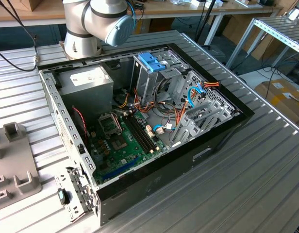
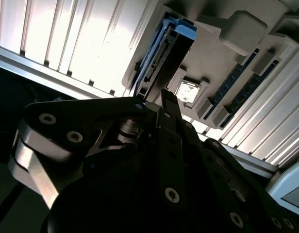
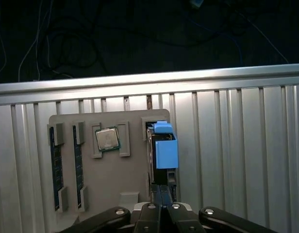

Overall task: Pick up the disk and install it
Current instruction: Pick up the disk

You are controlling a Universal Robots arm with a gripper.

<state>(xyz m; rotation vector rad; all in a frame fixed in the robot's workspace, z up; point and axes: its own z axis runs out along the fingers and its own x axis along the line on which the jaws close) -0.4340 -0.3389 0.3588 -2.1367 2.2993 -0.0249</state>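
The disk [image 3: 161, 150] stands on its edge in a slot of the grey parts tray [image 3: 135, 179], its light-blue carrier frame uppermost. In the second wrist view the disk [image 2: 164, 53] rises from the tray [image 2: 227, 53] as a thin dark slab with a blue rim. My gripper [image 3: 162, 191] hangs right over the disk's near end, apart from it, fingers pressed together with nothing between them. In the second wrist view the gripper [image 2: 165, 94] points at the disk's lower corner.
The tray also holds a processor chip [image 3: 107, 140] and memory sticks [image 3: 55, 167]. It rests on a ribbed metal table [image 3: 237, 160]. The open computer case [image 1: 140, 121] lies mid-table, with a grey drive cage [image 1: 149, 82] topped by a blue latch [image 1: 152, 62]. The tray [image 1: 13, 170] is at the exterior view's left.
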